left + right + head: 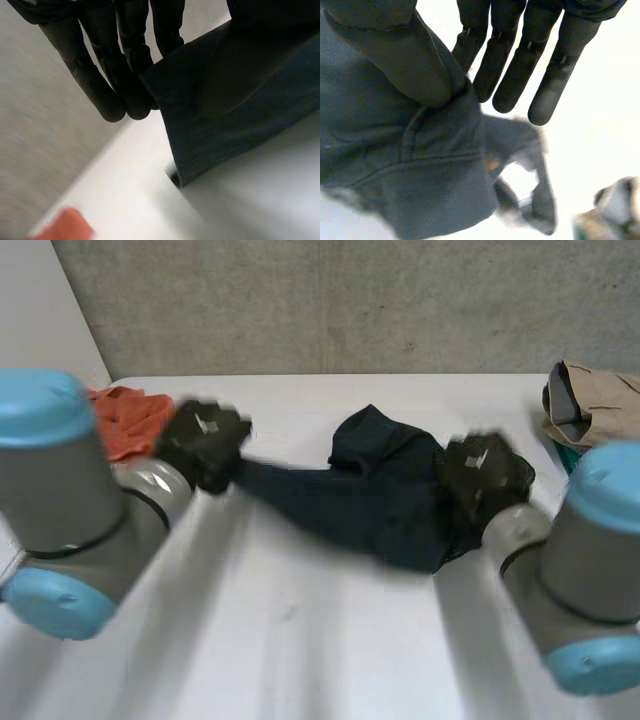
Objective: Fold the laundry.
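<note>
Fingers (112, 100) straight, thumbs (410, 60) pressed down: dark blue cloth (370, 500) pinched at both ends.
One thin end in the left hand (205, 445), the big bunched end in the right hand (487, 475), cloth stretched between them, near the middle of the white table (300, 640). Also an orange cloth (125, 420) near the left hand and a tan cloth (595, 400) at the far right corner.

Dark navy garment (385, 502), orange cloth (128, 418), beige cloth (598, 398), white table (300, 640), grey wall (350, 300)

Bare lab-like test space: white table (300, 640) against a raw concrete wall (350, 300) (orange cloth (125, 420) at its edge)
</note>
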`<state>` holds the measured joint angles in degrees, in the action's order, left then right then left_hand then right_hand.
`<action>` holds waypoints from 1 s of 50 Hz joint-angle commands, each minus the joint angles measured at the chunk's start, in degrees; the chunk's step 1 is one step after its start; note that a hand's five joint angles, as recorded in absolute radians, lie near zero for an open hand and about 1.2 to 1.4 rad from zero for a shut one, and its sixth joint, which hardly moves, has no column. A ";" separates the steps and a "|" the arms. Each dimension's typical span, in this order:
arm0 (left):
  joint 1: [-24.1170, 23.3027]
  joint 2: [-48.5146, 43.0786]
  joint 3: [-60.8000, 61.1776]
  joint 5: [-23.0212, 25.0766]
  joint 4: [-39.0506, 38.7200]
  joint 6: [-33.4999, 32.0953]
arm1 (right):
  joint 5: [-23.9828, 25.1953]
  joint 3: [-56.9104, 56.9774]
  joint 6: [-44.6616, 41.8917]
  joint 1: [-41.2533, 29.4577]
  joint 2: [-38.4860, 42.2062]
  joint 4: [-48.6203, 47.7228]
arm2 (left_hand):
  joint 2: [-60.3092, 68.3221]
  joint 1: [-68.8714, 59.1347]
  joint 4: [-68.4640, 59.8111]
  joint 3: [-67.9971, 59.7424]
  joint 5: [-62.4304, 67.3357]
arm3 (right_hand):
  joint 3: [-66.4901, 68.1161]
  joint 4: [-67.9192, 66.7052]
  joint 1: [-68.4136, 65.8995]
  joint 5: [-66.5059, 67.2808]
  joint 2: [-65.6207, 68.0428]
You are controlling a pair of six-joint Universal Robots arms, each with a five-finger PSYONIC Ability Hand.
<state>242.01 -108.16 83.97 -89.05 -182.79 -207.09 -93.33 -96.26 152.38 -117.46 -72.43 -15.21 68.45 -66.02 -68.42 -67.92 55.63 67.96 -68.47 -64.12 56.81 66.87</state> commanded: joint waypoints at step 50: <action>1.80 2.70 5.22 -3.06 -6.17 7.23 | 29.34 33.35 -9.55 5.32 19.08 7.21 | 11.55 -13.98 -11.58 -12.08 14.37 | 12.04 -11.53 -15.88 13.19 13.13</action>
<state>243.43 -103.79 77.90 -92.55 -187.27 -199.70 -66.19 -50.46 148.15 -111.86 -54.93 -11.59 68.66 -66.02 -68.67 -68.13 56.30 68.22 -68.66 -64.12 58.06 67.29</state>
